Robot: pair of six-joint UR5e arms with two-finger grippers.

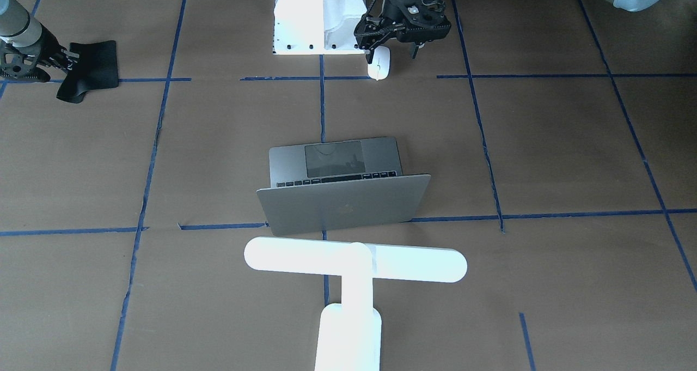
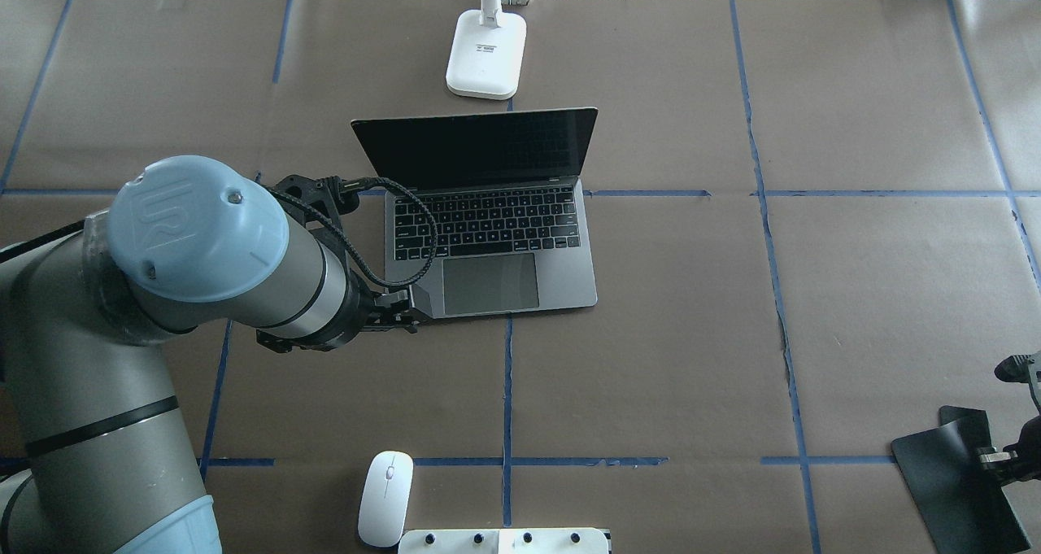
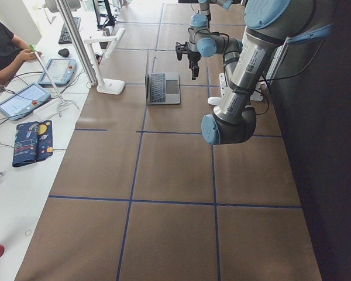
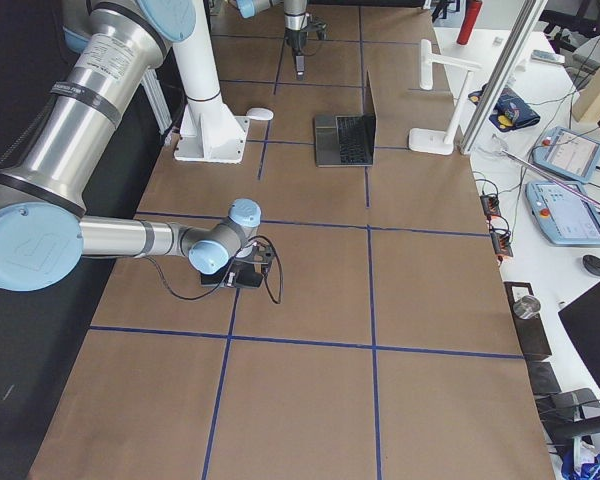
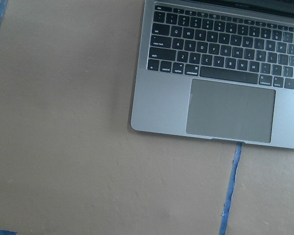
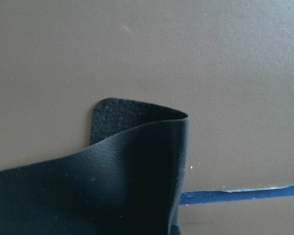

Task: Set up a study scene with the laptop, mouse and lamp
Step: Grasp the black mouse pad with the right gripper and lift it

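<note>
The lamp (image 1: pixel 355 265) runs off the front view's bottom edge, the right claw (image 2: pixel 994 456) off the overhead's right edge.

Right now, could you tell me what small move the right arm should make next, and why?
Probably lift the black mat clear of the table: the right gripper pinches its curled edge, yet the mat lies far from the laptop.
</note>
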